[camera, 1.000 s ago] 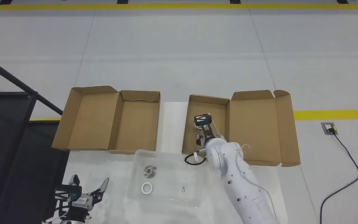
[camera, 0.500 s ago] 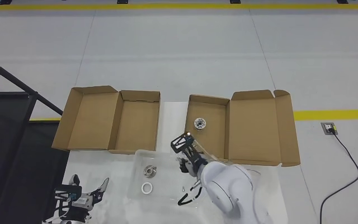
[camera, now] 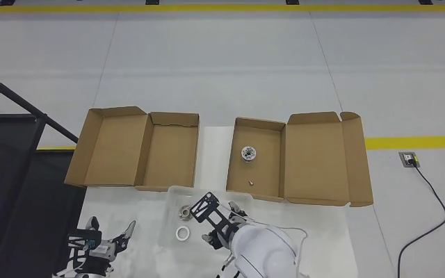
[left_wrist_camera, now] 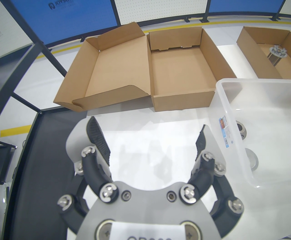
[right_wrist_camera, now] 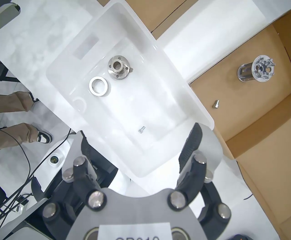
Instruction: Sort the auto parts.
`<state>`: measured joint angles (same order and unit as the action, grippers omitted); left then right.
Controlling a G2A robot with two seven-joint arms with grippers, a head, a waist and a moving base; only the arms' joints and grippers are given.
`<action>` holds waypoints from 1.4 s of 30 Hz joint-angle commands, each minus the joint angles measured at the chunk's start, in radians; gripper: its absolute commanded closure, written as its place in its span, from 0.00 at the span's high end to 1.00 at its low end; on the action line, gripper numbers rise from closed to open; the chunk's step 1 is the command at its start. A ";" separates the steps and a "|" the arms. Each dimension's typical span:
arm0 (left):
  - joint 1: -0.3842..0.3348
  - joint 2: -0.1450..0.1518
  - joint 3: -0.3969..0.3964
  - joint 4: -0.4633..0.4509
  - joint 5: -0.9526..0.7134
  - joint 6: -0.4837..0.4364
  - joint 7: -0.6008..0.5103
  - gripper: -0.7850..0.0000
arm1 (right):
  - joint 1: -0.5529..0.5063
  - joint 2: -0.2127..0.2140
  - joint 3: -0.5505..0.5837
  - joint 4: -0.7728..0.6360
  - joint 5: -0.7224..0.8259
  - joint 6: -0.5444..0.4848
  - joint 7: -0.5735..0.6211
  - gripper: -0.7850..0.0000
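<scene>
Sorting status, top view: right box (camera: 263,132) at centre right holds a hub (camera: 248,153) and a boxed pin (camera: 250,182); left box (camera: 170,149) at upper left stands open. Judged two parts sorted, three left.
Top view, bin: clear bin (camera: 174,189) at lower centre, with bush (camera: 185,210) and ring (camera: 183,233) at its left end.
Left wrist view: left gripper (left_wrist_camera: 147,127) spread, gripping nothing, beside the bin.
Right wrist view: right gripper (right_wrist_camera: 139,138) spread above the bin. Loose pin (right_wrist_camera: 141,130) lies flat, long axis roughly across the bin's length. The hub appears upright.

A sticker (left_wrist_camera: 225,131) on the clear bin (left_wrist_camera: 250,80) is too tiny to read. Upper left, dark letters on the blue board (left_wrist_camera: 91,11) are cut off.
</scene>
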<state>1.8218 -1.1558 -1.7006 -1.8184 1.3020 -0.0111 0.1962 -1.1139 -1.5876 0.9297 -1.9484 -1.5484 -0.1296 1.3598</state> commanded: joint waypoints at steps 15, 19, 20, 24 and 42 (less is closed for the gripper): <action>0.000 0.000 0.000 0.000 0.000 0.000 0.000 1.00 | 0.084 -0.042 -0.091 0.278 -0.065 0.247 0.096 0.68; 0.000 0.000 0.000 0.000 0.000 0.000 0.000 1.00 | 0.105 -0.053 -0.083 0.336 -0.043 0.287 0.104 0.50; 0.000 0.000 0.000 0.000 0.000 0.000 0.000 1.00 | 0.109 -0.055 -0.080 0.349 -0.038 0.297 0.096 0.49; 0.000 0.000 0.000 0.000 0.000 0.000 0.000 1.00 | 0.109 -0.060 -0.063 0.391 -0.013 0.314 0.057 0.39; 0.000 0.000 0.000 0.000 0.000 0.000 0.000 1.00 | 0.203 -0.104 -0.062 0.641 0.038 0.422 0.018 0.38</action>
<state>1.8218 -1.1558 -1.7006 -1.8184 1.3020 -0.0111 0.1962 -0.9149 -1.6907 0.8643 -1.3177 -1.5144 0.2907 1.3814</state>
